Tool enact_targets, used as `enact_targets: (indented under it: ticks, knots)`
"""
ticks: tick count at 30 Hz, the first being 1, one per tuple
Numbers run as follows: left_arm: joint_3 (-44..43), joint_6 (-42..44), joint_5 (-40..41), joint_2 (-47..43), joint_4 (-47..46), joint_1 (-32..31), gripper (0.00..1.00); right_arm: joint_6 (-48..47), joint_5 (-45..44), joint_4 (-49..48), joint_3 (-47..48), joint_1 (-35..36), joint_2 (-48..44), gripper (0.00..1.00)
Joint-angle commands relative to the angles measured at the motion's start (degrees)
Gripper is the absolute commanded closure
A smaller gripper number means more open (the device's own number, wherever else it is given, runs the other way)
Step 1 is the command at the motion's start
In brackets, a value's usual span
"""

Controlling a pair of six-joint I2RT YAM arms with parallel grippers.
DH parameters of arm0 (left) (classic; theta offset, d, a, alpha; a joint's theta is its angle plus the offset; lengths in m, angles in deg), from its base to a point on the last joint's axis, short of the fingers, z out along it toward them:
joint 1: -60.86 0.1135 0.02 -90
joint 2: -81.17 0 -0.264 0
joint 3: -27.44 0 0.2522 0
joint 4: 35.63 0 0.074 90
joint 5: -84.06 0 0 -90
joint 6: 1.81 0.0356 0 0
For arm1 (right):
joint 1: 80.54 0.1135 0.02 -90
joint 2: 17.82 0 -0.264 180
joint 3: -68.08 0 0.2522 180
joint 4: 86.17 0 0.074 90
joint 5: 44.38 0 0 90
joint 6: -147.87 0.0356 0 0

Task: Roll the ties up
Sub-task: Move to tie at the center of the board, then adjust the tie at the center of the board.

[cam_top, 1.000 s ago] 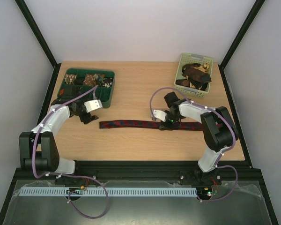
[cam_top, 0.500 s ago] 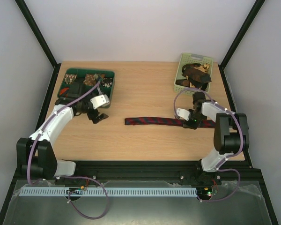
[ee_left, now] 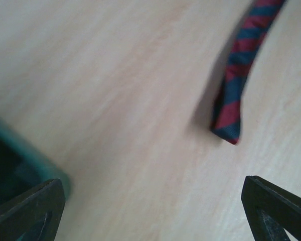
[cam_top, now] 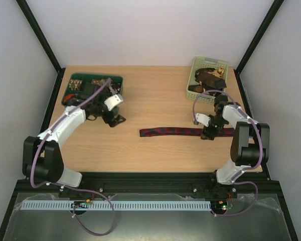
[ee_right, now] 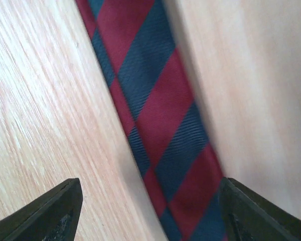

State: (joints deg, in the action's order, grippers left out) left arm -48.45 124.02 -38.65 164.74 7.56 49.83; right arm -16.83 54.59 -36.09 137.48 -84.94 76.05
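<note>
One striped tie (cam_top: 175, 132) lies flat on the table (cam_top: 155, 95). Its long axis runs left to right, and its narrow end points toward the left arm.

The right gripper (ee_right: 150, 201) points down over the tie's right-hand part. Its jaws are spread, one finger (ee_right: 50, 211) on each side of the fabric, so the tie passes between them without being clamped.

The left arm reaches forward and inward. The left gripper (ee_left: 151, 201) is angled down at bare table, jaws wide apart and holding nothing. The tie's narrow end is ahead of these jaws and toward the right finger (ee_left: 276, 206). A corner of the one tray (ee_left: 10, 165) is beside the left finger.

One basket (cam_top: 193, 88), beyond the right jaws, holds loose ties (cam_top: 209, 78); their number cannot be told.
</note>
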Motion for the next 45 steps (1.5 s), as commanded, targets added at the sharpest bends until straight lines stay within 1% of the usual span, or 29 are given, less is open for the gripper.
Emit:
enact_targets:
  ticks: [1,3,6,8,9,11,14,16,17,18,19,21,24,25,26,27,29,30,31,32,33,34,36,37,39,45]
  knots:
    - [3.7,1.7,4.5,-2.1,-4.2,-9.1,0.0,7.5,9.2,11.1,7.8,-0.2,-2.2,0.22]
    - [3.8,1.8,6.2,0.2,-4.4,-12.9,0.01,13.2,13.7,12.8,10.7,0.3,-1.8,0.2]
    - [3.4,2.4,9.0,4.3,-5.0,-18.2,0.01,25.7,20.4,14.3,14.2,1.7,-0.5,0.24]
    - [2.4,2.0,10.7,7.2,-5.8,-21.0,0.06,34.2,25.0,13.8,15.0,2.8,-0.3,0.29]
    - [1.5,1.7,10.6,8.6,-5.8,-22.0,0.11,38.5,27.0,13.0,14.7,3.9,-0.5,0.33]
    - [-0.7,0.3,10.5,11.7,-5.7,-23.0,0.25,47.1,30.4,10.1,12.9,6.0,-1.2,0.38]
    - [-3.7,-3.0,9.7,15.9,-6.1,-23.3,0.44,57.6,34.0,3.5,8.8,9.3,-2.3,0.47]
    - [-4.9,-3.5,8.7,17.0,-5.5,-23.1,0.56,63.5,36.0,-0.5,7.5,11.2,-1.9,0.5]
    - [-5.0,-4.3,7.2,16.8,-5.3,-22.7,0.59,66.0,36.9,-2.0,7.3,12.3,-1.4,0.5]
    - [-4.6,-5.1,3.9,16.0,-5.5,-20.7,0.59,68.2,37.7,-3.4,7.1,13.5,-0.8,0.51]
    - [-3.8,-6.4,0.1,14.9,-6.0,-18.8,0.58,70.2,38.4,-4.8,7.2,14.7,-0.1,0.51]
    - [-2.8,-9.6,-4.2,12.7,-6.6,-14.6,0.55,73.5,40.8,-7.3,7.1,17.7,1.4,0.5]
    - [-3.1,-10.4,-5.6,9.9,-3.8,-9.6,0.52,80.1,45.3,-13.1,6.9,22.4,5.0,0.47]
    - [-3.2,-10.5,-5.7,8.6,-2.8,-7.9,0.48,82.0,46.9,-15.0,7.3,24.1,6.7,0.44]
    - [-3.1,-11.2,-5.8,7.2,-2.4,-6.3,0.42,83.7,48.0,-16.7,7.8,26.2,8.3,0.38]
    - [-2.7,-12.5,-6.0,6.0,-2.0,-4.5,0.33,84.7,49.0,-17.7,8.8,27.9,10.2,0.31]
    - [-2.3,-13.7,-6.3,3.7,-0.3,-1.4,0.18,85.2,51.1,-18.6,10.5,31.0,12.8,0.25]
    - [-2.0,-13.7,-6.0,2.9,0.8,-0.3,0.16,85.8,52.0,-19.7,10.5,32.3,13.2,0.21]
    - [-1.7,-13.7,-5.2,2.1,1.5,0.4,0.11,87.0,52.9,-21.4,9.8,33.3,13.4,0.14]
    - [-0.9,-14.0,-4.5,1.1,1.9,1.0,0.02,88.4,54.0,-23.7,8.9,33.9,13.6,0.07]
    - [-0.2,-14.5,-3.9,0.4,2.1,1.3,0.01,89.1,55.1,-25.2,8.6,34.3,14.0,0.02]
    - [0.5,-15.1,-3.5,-0.5,2.0,1.3,0.01,89.3,55.6,-25.7,9.3,34.6,14.7,0.01]
    - [2.0,-15.9,-3.6,-2.1,1.5,1.3,0.01,88.7,56.8,-23.7,12.3,34.6,16.7,0.01]
    - [2.7,-16.0,-3.9,-2.5,1.5,1.3,0.0,87.0,57.6,-21.3,14.2,34.6,18.0,0.01]
    - [3.3,-16.0,-3.9,-2.1,1.6,1.3,0.01,85.7,58.7,-18.7,17.0,34.5,20.1,0.01]
    - [2.7,-15.6,-3.7,-1.5,0.2,1.3,0.01,84.7,59.3,-15.9,21.0,34.5,28.0,0.02]
